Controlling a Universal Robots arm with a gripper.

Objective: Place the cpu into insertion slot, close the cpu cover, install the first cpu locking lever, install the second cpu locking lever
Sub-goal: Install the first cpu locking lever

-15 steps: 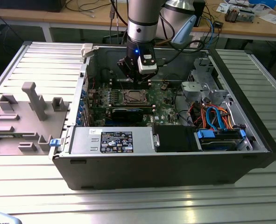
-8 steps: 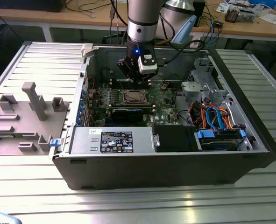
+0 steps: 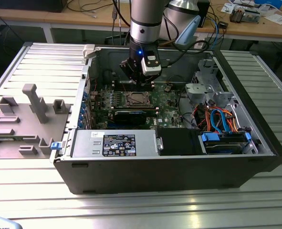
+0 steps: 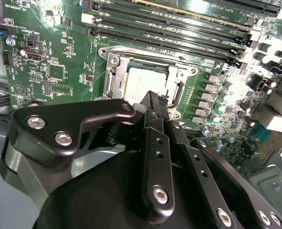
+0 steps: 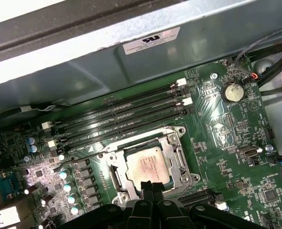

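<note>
Progress looks well along, judged from how the parts lie. In the exterior view the gripper (image 3: pixel 140 82) hangs inside the open computer case (image 3: pixel 255 157), just above the insertion slot (image 3: pixel 137 99) on the green motherboard (image 3: pixel 167 101), with the black expansion card (image 3: pixel 130 116) lying near the slot on its side away from the arm. In the second wrist view the cpu (image 4: pixel 144 82) sits flat in the slot, its pale metal top showing through the window of the cpu cover (image 4: pixel 113 75), which lies down around it; the fingertips (image 4: pixel 151 99) are pinched together with nothing between them, poised at the slot's edge. In the first wrist view the cpu (image 5: pixel 149 165) is again seated and framed, with the memory slots (image 5: pixel 121 114) just beside the socket. Seating and closing appear done; whether either locking lever is latched I cannot tell.
</note>
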